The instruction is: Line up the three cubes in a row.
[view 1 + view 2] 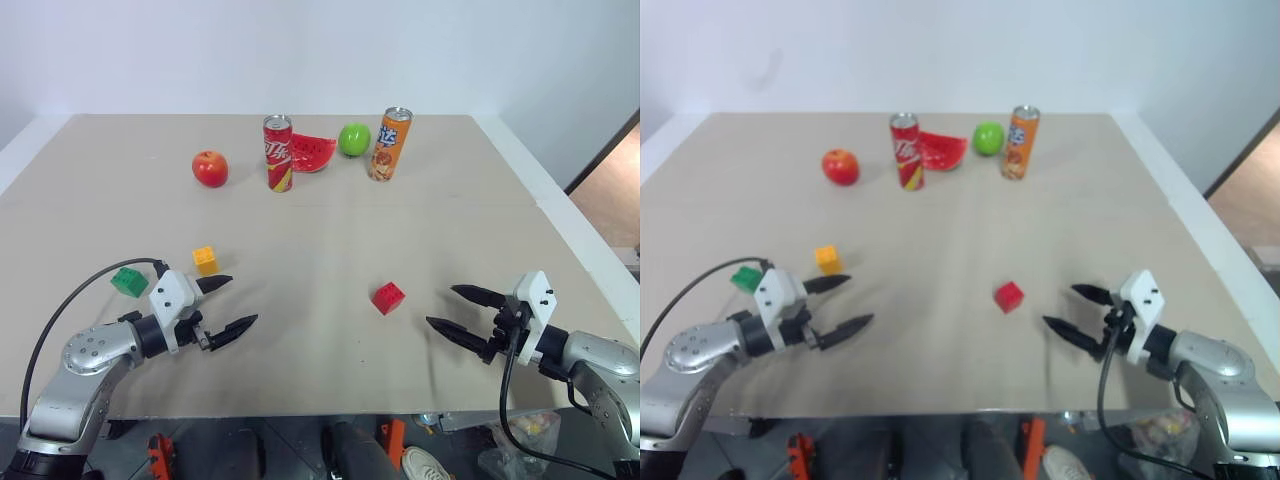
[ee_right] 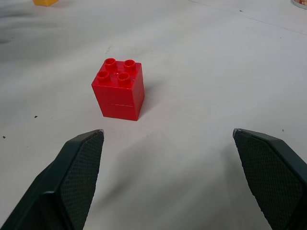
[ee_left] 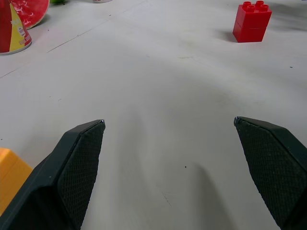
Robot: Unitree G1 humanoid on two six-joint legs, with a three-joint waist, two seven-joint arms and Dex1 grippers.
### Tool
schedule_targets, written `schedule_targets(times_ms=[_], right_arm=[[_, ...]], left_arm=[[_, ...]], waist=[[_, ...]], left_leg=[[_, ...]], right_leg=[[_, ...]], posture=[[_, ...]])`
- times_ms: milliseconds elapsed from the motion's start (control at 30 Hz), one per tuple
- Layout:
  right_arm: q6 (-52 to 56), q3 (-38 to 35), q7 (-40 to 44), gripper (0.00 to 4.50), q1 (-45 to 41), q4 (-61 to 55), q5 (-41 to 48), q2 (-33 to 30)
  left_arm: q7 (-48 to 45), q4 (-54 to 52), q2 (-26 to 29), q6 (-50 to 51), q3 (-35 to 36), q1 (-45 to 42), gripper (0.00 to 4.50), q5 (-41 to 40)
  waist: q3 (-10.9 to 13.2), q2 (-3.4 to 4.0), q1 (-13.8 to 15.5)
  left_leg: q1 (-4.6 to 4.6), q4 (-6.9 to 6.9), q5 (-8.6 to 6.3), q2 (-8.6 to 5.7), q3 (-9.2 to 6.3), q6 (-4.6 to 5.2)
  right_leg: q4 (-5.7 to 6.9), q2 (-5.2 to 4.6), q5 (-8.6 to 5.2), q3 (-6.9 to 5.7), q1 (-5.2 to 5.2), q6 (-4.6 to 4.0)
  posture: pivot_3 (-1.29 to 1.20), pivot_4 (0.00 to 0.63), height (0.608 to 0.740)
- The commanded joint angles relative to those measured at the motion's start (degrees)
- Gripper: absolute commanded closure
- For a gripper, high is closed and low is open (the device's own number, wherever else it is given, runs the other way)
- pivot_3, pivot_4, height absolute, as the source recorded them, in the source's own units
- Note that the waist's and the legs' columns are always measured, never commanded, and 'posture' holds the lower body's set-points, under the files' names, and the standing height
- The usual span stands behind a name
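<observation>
Three studded cubes lie apart on the beige table (image 1: pixel 320 230). The red cube (image 1: pixel 388 297) sits right of centre near the front. The yellow cube (image 1: pixel 205 259) lies at the left, and the green cube (image 1: pixel 129 281) further left. My left gripper (image 1: pixel 232 304) hovers open just in front of the yellow cube, its fingers (image 3: pixel 79 163) empty. Right of the red cube, my right gripper (image 1: pixel 452 309) is open and points at it with a gap between. That cube (image 2: pixel 118 88) stands ahead of the right fingers (image 2: pixel 76 172).
At the back of the table stand a red can (image 1: pixel 278 153), a watermelon slice (image 1: pixel 313 152), a green apple (image 1: pixel 354 139), an orange can (image 1: pixel 391 144) and a red apple (image 1: pixel 210 168). The table's front edge runs just below both grippers.
</observation>
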Motion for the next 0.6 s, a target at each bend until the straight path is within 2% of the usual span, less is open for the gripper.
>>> schedule_targets(times_ms=[33,133,400,600], right_arm=[[-0.46,-1.87,-0.12,0.0,-0.98,-1.37,1.47,-0.02],[0.34,-1.6,-0.93,0.0,-1.72,-2.39,2.21,0.59],[1.32,-1.61,-2.17,0.0,-1.44,-4.57,3.15,1.05],[6.26,0.03,-10.58,0.0,-1.76,-14.38,5.07,4.58]], left_arm=[[-0.76,-0.28,-0.48,-1.02,0.91,0.2,0.03,-1.77],[-3.39,-0.77,0.01,-0.21,1.28,1.68,0.03,-4.32],[-3.23,-1.11,0.2,3.33,2.75,0.84,0.03,-8.01],[-7.83,-4.94,2.08,0.55,-0.31,1.18,0.03,-6.88]], waist=[[0.0,0.0,0.0],[0.0,0.0,-0.07],[0.0,0.01,-0.01],[0.0,0.02,-0.04]], left_leg=[[0.0,0.0,0.0,0.0,0.0,0.0],[0.04,0.01,0.0,0.01,0.06,0.0],[0.04,0.01,0.0,0.0,0.07,0.0],[0.04,0.01,0.0,0.02,0.05,0.0]], right_leg=[[0.0,0.0,0.0,0.0,0.0,0.0],[0.0,0.01,0.02,0.07,0.01,0.02],[0.0,0.0,0.02,0.08,0.01,0.02],[0.01,0.04,0.04,0.07,0.0,0.06]], posture=[[0.0,0.15,0.74],[0.0,0.15,0.74],[0.0,0.15,0.74],[0.0,0.15,0.74]])
